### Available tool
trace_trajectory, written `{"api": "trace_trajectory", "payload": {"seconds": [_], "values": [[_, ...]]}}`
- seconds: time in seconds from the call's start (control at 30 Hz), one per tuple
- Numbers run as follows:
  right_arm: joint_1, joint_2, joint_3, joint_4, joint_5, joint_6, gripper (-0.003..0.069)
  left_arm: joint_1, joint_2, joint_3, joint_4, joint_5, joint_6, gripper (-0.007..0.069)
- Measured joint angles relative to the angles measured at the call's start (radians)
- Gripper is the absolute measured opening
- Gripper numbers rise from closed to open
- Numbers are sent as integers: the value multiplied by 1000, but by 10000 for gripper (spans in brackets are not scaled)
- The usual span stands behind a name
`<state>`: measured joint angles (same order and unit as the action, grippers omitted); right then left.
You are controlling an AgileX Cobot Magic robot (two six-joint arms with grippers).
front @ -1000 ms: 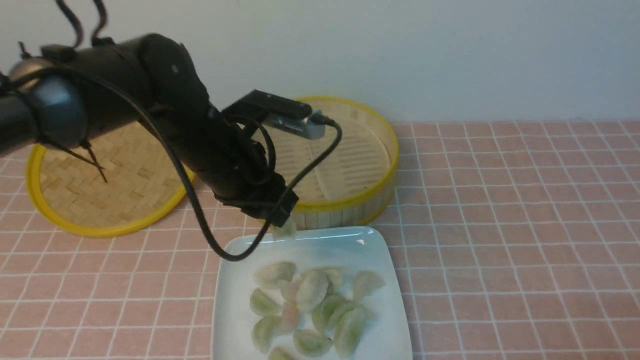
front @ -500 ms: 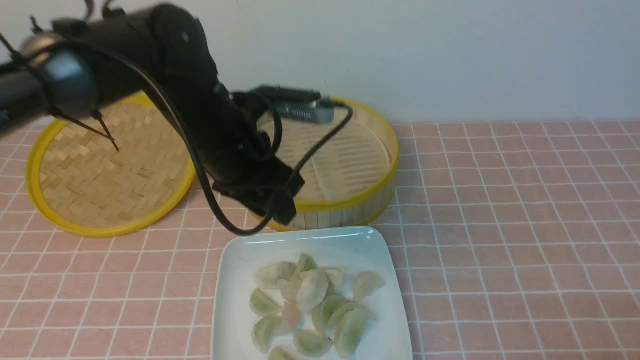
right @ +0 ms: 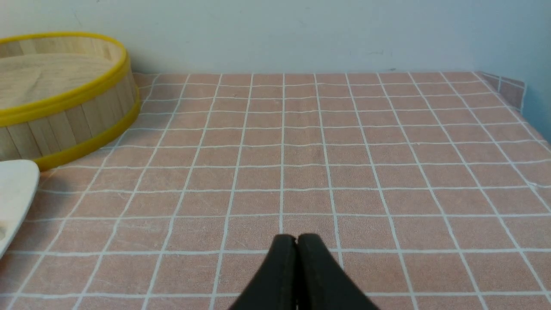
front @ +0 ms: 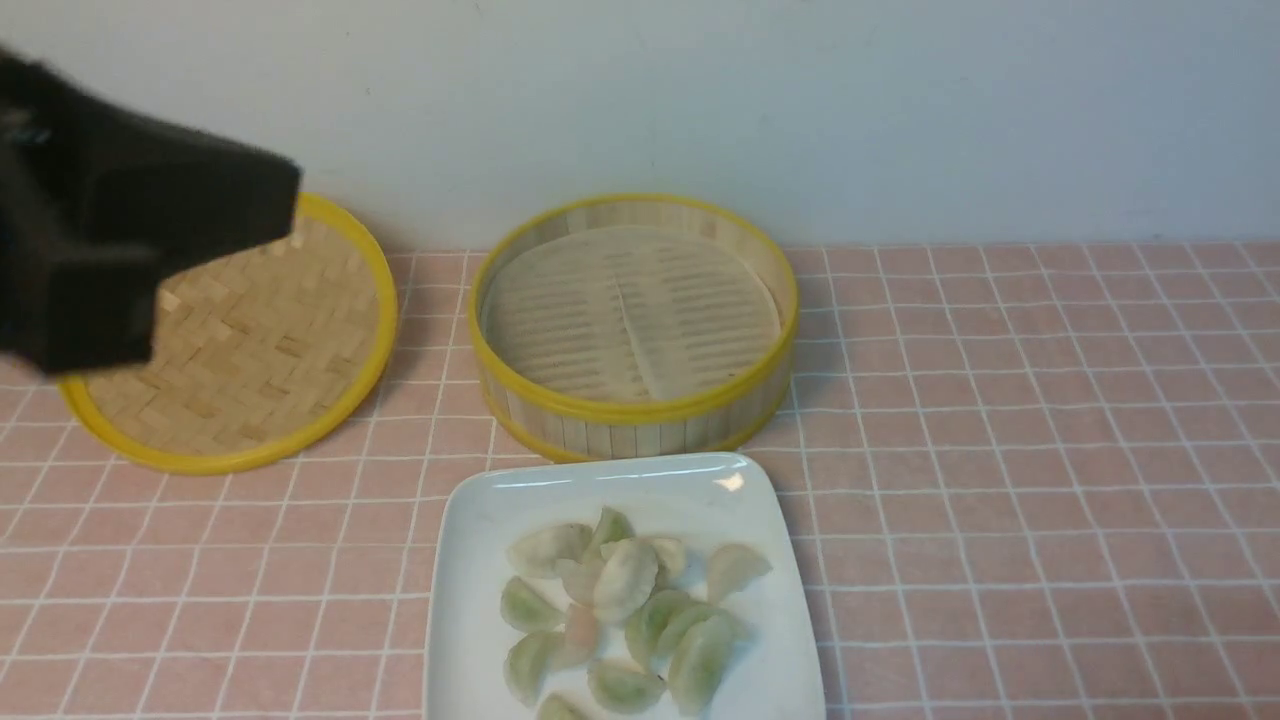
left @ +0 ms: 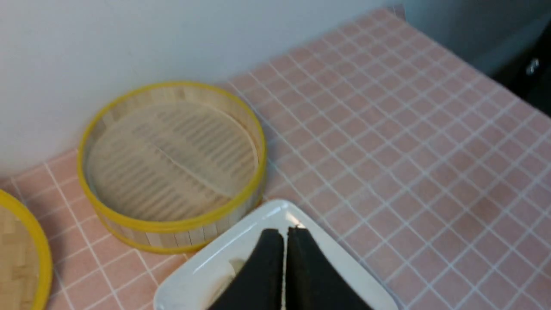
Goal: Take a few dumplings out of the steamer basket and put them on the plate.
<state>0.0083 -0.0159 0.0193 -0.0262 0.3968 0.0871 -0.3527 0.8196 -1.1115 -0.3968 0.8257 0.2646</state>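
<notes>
Both tools (left: 285, 234) (right: 296, 241) closed, plate (front: 470, 560) rim – basket (front: 640, 410) adjacent

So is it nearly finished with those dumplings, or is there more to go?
It looks finished. The steamer basket shows only its bare slotted floor, and the dumplings lie heaped on the plate. Nothing is in hand: the left tool and right tool are both shut on nothing. No step seems left.
</notes>
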Motion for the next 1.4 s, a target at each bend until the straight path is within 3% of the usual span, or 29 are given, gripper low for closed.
{"api": "trace_trajectory", "payload": {"seconds": [0.13,0.5,0.8,0.93,1.07,1.23,1.4], "values": [[0,0,0,0,0,0,-15,0,-196,261,1,-189,-37,-6],[0,0,0,0,0,0,-15,0,-683,679,9,-571,-17,-6],[0,0,0,0,0,-2,-15,0,-781,892,12,-708,83,-6],[0,0,0,0,0,-2,-15,40,-781,1018,57,-761,42,-6],[0,0,0,0,0,-2,-15,163,-811,1123,192,-751,-103,-6],[0,0,0,0,0,-2,-15,301,-829,1139,357,-601,-316,-6],[0,0,0,0,0,-3,-15,333,-829,1142,417,-454,-353,-6]]}}
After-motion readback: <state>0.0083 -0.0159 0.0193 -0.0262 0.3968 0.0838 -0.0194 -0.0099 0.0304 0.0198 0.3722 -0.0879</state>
